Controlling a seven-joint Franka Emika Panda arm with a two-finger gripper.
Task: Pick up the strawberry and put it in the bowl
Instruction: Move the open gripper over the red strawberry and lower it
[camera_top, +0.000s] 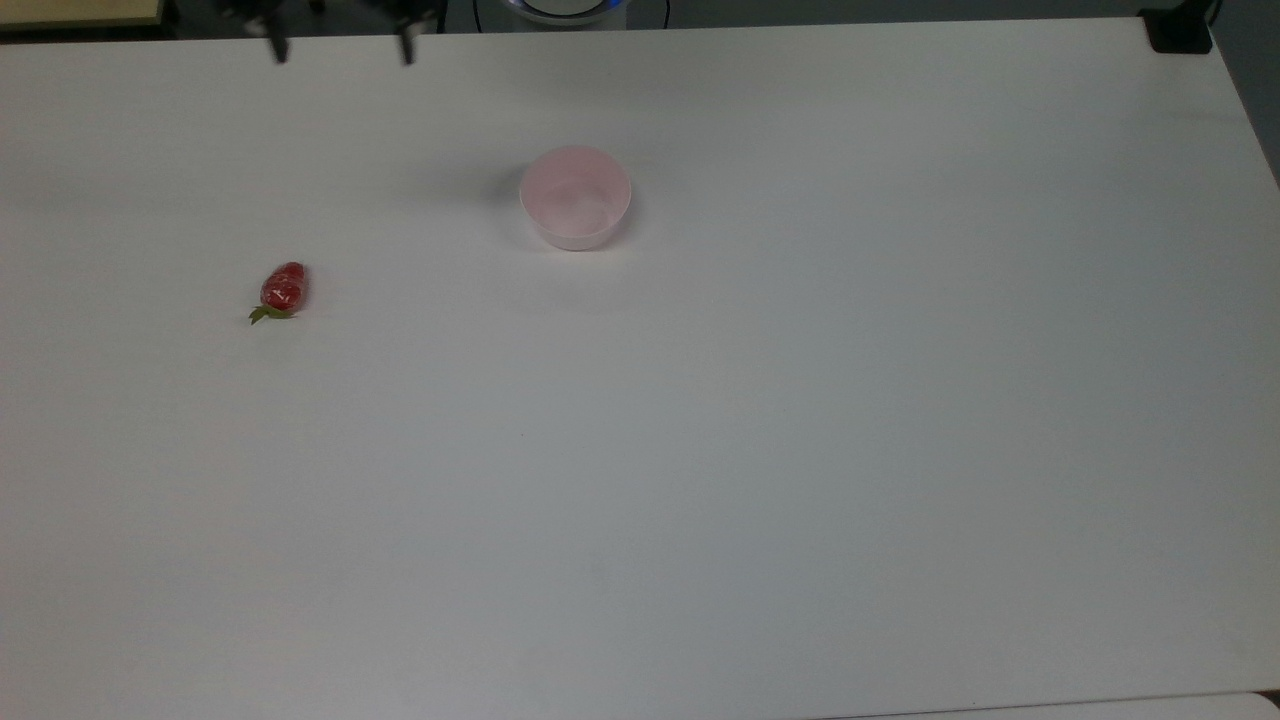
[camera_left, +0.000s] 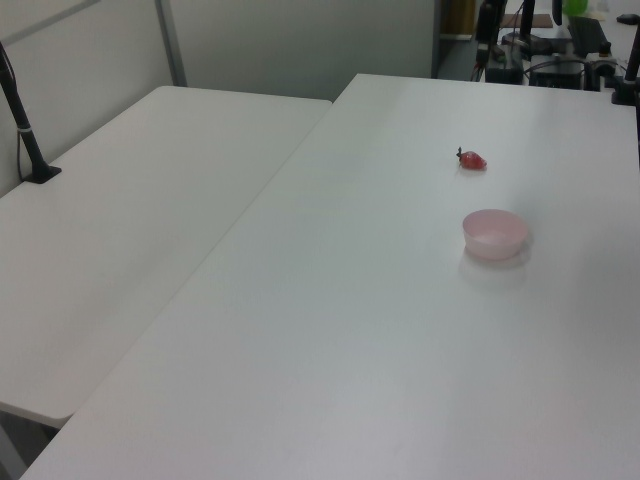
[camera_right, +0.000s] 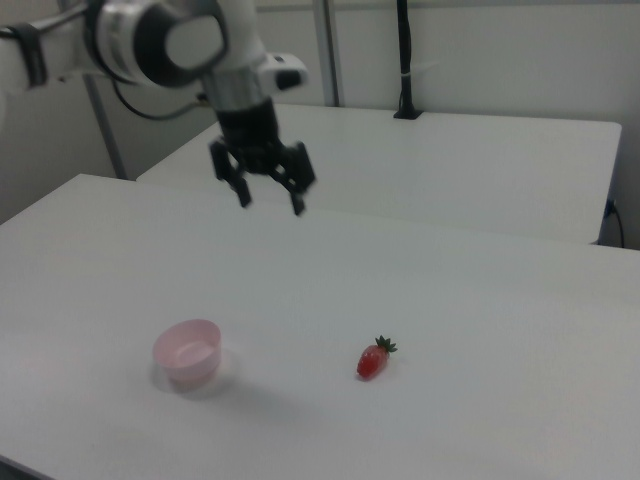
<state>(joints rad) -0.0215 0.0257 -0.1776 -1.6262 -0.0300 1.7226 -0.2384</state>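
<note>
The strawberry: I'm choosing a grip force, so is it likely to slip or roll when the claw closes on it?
The strawberry looks glossy, so it may slip under a light pinch. Its rounded, oblong body lies on its side on the table, so a nudge could roll it. It is much smaller than the bowl, so probably light.
</note>
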